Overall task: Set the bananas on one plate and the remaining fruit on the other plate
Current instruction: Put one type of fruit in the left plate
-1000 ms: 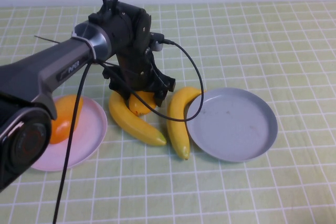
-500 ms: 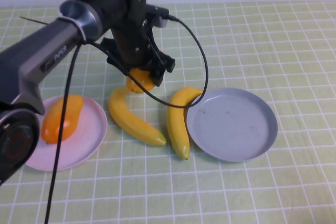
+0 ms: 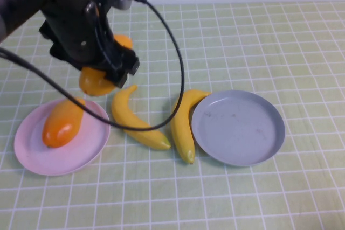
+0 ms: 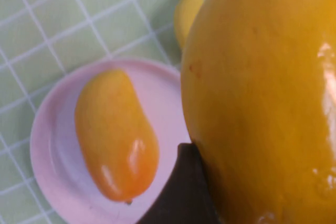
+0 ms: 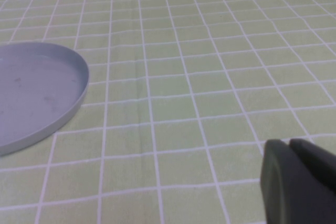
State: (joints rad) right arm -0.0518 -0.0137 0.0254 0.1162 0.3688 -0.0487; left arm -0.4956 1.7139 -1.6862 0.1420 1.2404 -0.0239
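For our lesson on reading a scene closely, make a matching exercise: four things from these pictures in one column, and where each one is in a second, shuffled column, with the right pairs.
Things
1. grey-blue plate
2. mango near the left gripper
3. mango lying flat
4. two bananas

Places
A. on the pink plate
B. held above the table, in the gripper
C. on the tablecloth between the plates
D. empty, right of the bananas

Pairs: 1-D, 2-B, 3-A, 4-C

The right gripper is parked off to the right of the grey-blue plate.
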